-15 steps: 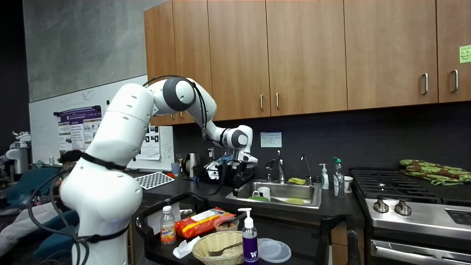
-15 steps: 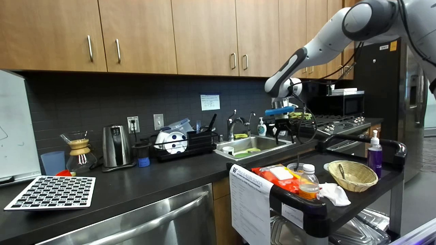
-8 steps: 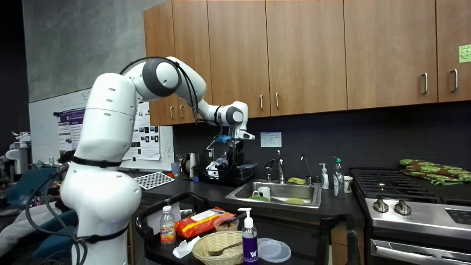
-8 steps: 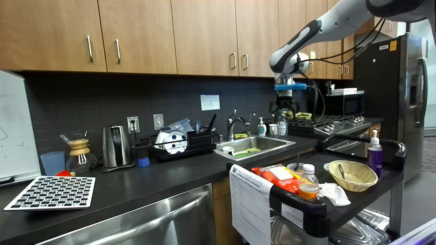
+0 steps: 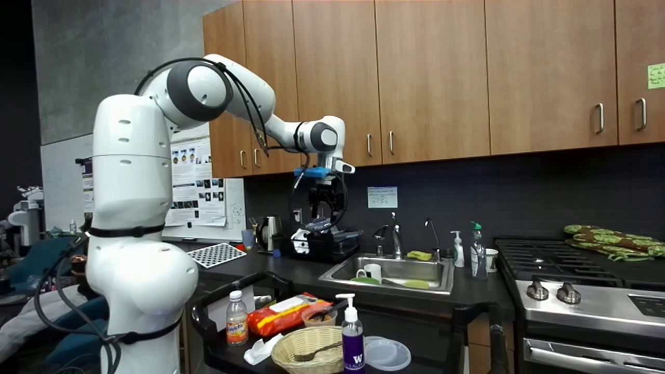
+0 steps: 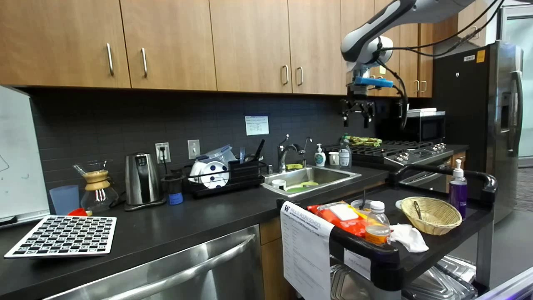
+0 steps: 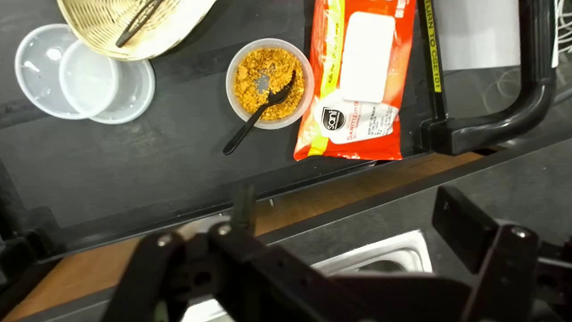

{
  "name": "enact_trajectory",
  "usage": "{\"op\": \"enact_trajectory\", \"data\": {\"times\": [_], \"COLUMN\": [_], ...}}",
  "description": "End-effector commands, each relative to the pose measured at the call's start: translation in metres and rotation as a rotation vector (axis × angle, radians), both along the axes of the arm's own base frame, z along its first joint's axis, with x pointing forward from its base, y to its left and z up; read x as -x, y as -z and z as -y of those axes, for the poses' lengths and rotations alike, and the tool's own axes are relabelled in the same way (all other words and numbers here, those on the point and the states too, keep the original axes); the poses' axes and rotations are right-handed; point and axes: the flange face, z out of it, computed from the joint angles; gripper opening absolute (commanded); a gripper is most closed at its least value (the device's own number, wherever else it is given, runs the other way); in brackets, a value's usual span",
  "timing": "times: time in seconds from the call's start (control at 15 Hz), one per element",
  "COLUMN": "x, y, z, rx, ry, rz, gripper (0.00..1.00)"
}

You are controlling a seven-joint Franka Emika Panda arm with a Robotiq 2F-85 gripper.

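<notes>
All lower than the pincer point(image 6: 356, 121): red wipes packet point(image 7: 357, 80) reads "sani", "SANITIZING", "72", "Kills the", rest unclear. Yellow strip point(image 7: 432, 49) beside it: "TURN TO CSE 101", start cut off. Pump bottle point(image 5: 354, 340): "W". Hanging paper point(image 6: 306, 250): "W", "ALLEN SCHOOL".

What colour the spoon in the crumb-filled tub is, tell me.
Black; the spoon shows best in the wrist view.

A kitchen in a school building, by the look of it: cabinets point(image 6: 250, 46), a sink point(image 6: 329, 175), a stove point(image 5: 597, 306), a kettle point(image 6: 143, 181) and a fridge point(image 6: 466, 104) make the kitchen plain. A whiteboard point(image 5: 60, 171), posters point(image 5: 191, 161) and a paper point(image 6: 306, 254) with "School" in its heading (a yellow label point(image 7: 433, 49) on the cart point(image 5: 426, 332) reads "TO CSE 101") point to the school.
</notes>
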Motion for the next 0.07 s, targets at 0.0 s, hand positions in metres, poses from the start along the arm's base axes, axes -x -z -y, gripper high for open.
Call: {"op": "enact_trajectory", "data": {"times": [0.0], "x": [0.007], "y": [-0.0067], "z": [0.0], "rx": [-0.003], "ry": [-0.036], "rz": [0.009], "gripper": [1.0]}}
